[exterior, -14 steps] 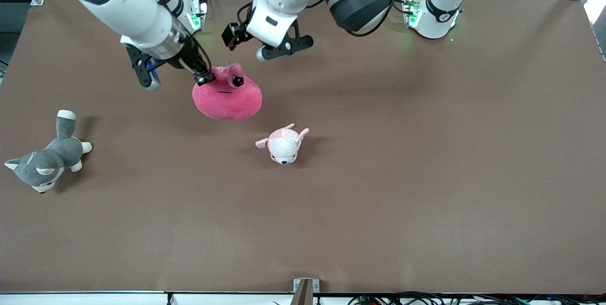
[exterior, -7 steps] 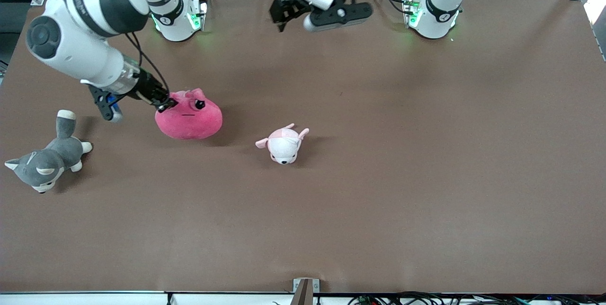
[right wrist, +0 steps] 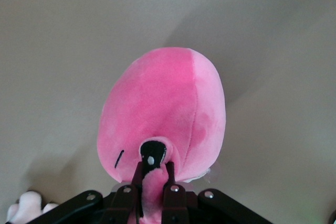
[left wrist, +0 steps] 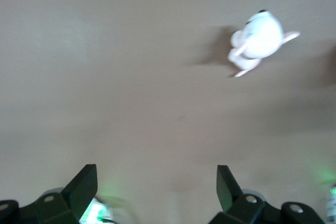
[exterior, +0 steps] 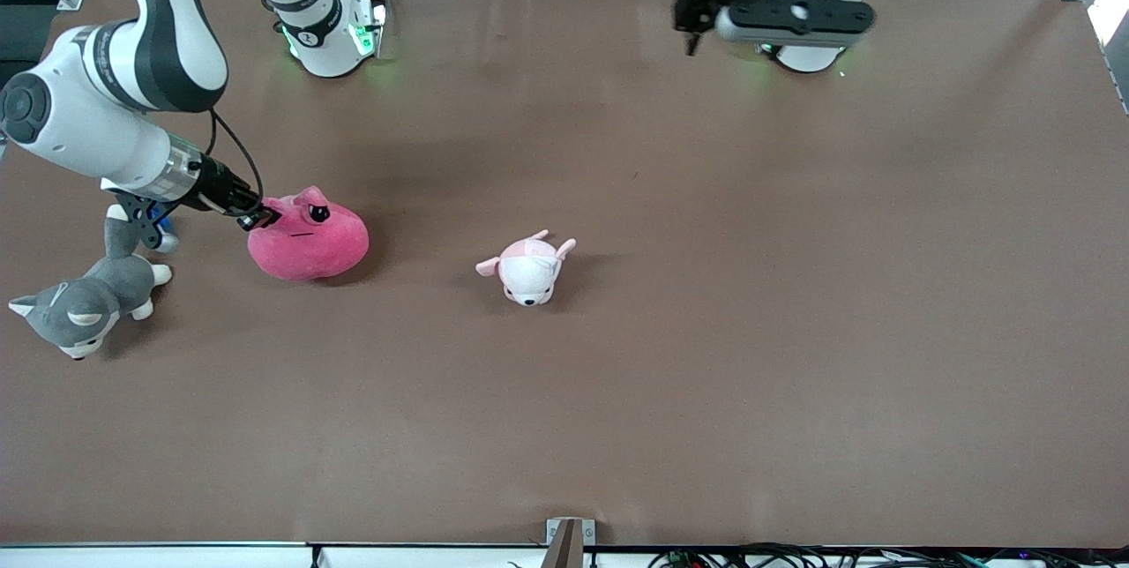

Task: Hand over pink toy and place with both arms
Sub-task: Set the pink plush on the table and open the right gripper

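Observation:
The pink toy (exterior: 309,238) is a round hot-pink plush with dark scowling eyes, toward the right arm's end of the table. My right gripper (exterior: 261,217) is shut on its ear flap, and the toy hangs low at the table. I cannot tell whether it touches. In the right wrist view the fingers (right wrist: 170,179) pinch the flap beside one eye of the toy (right wrist: 173,103). My left gripper (exterior: 691,17) is open and empty, up near its own base. Its fingertips (left wrist: 227,179) stand wide apart in the left wrist view.
A grey-and-white husky plush (exterior: 81,308) lies close to the right arm's wrist, nearer the front camera. A small white-and-pink puppy plush (exterior: 529,268) lies mid-table, also in the left wrist view (left wrist: 260,38). The table is brown (exterior: 750,330).
My right gripper has carried the pink toy toward the right arm's end of the table and lower down. My left arm has drawn back toward its base.

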Motion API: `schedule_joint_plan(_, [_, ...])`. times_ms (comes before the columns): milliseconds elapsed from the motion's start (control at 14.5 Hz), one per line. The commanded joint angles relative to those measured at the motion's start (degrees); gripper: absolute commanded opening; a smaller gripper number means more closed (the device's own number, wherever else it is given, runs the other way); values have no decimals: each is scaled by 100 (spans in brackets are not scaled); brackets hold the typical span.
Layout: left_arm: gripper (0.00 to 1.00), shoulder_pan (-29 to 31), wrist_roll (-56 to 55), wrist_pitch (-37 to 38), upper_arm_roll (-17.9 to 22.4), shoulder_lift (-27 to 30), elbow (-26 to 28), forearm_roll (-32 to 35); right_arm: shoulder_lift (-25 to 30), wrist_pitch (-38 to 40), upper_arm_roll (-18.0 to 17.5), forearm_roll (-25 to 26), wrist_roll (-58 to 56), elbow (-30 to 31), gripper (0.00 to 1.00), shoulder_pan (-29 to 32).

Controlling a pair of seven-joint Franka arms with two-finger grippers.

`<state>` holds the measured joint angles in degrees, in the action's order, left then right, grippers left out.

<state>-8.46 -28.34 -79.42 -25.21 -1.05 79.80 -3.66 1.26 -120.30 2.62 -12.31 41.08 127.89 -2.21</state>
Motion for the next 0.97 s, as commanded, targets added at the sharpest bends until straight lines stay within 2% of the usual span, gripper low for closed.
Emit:
schedule_joint_plan(0, [100,843,1441,-100,-19,597,730,59,-72,-99,-112,-236,-432,78,1,273])
schedule_joint_plan(414, [100,2304,2920,-495,-10,370,1064,67,-477,-415,-112,-351,-882,69,2,468])
schedule_joint_plan(483, [100,2392,2974,-599,-10,299,1064,67,-573,-485,-121,-351,-882,26,7,450])
schedule_joint_plan(552, [100,2454,2984,-688,-10,220,1056,76,-678,-556,-121,-351,-934,-27,26,441])
schedule_joint_plan(690, [100,2534,2975,-828,-10,79,1047,356,-837,-565,-121,-351,-1119,-255,79,441])
schedule_joint_plan(759, [100,2577,2975,-873,-10,9,1047,410,-846,-530,-121,-351,-1189,-378,100,432])
schedule_joint_plan(897, [100,2700,2879,-882,-10,-18,1012,410,-846,-451,-121,-325,-1617,-728,100,432])
